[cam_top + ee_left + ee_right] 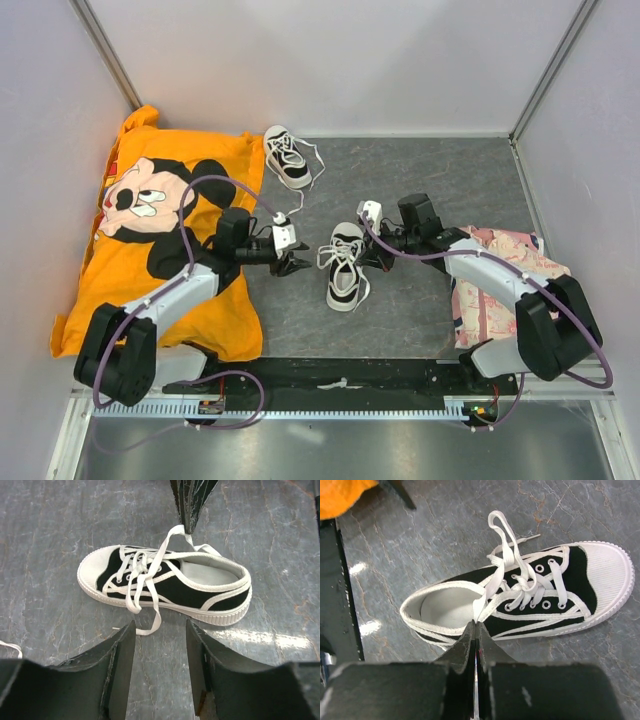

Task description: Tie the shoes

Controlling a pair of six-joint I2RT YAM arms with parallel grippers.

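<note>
**While right gripper [475,625] pinches lace [496,577], left gripper [160,630] moves in**

Position: near shoe [345,265] sits upright just right of orange cloth [120,290]; far shoe [287,156] off the cloth's far right corner. Left gripper at cloth's right edge, jaws parted, empty; right gripper clenched on one strand. Likely a light shoe that skids if tugged; lace limp, flat, slick. Grab it near its free end.

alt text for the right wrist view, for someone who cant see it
The right gripper, shut, pinches a white lace of a black sneaker lying on a grey table, its white toe cap toward the frame's right. Orange cloth shows in the top left corner.
</note>
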